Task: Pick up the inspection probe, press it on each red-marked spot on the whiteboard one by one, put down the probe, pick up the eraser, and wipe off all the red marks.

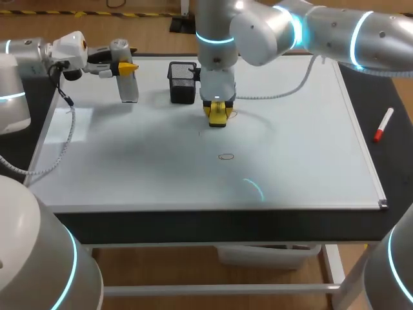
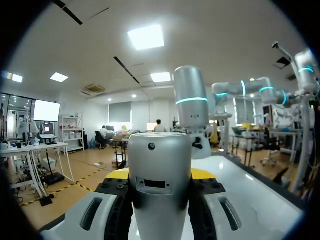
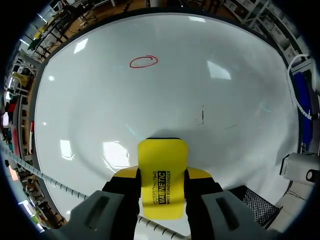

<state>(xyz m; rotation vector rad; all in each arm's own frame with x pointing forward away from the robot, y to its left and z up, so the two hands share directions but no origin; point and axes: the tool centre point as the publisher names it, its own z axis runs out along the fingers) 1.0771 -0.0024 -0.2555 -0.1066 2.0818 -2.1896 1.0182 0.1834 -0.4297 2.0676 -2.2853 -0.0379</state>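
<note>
My left gripper [image 1: 126, 66] is at the whiteboard's far left, lying level and shut on the upright silver inspection probe [image 1: 129, 87]. In the left wrist view the probe [image 2: 160, 170] fills the gap between the left gripper's [image 2: 160, 176] yellow tips. My right gripper [image 1: 217, 115] points down at the far middle of the whiteboard [image 1: 129, 174]. It is shut on the yellow eraser [image 1: 218, 116], which rests on the board. In the right wrist view the eraser [image 3: 162, 160] sits in the right gripper [image 3: 163, 176]. Ahead of it is a red oval mark [image 3: 143, 61], which the head view places mid-board [image 1: 226, 156].
A black mesh basket [image 1: 182, 82] stands on the board between the two grippers. A red-capped marker [image 1: 383, 124] lies on the dark table right of the board. A short dark stroke [image 3: 202, 115] is on the board ahead of the eraser.
</note>
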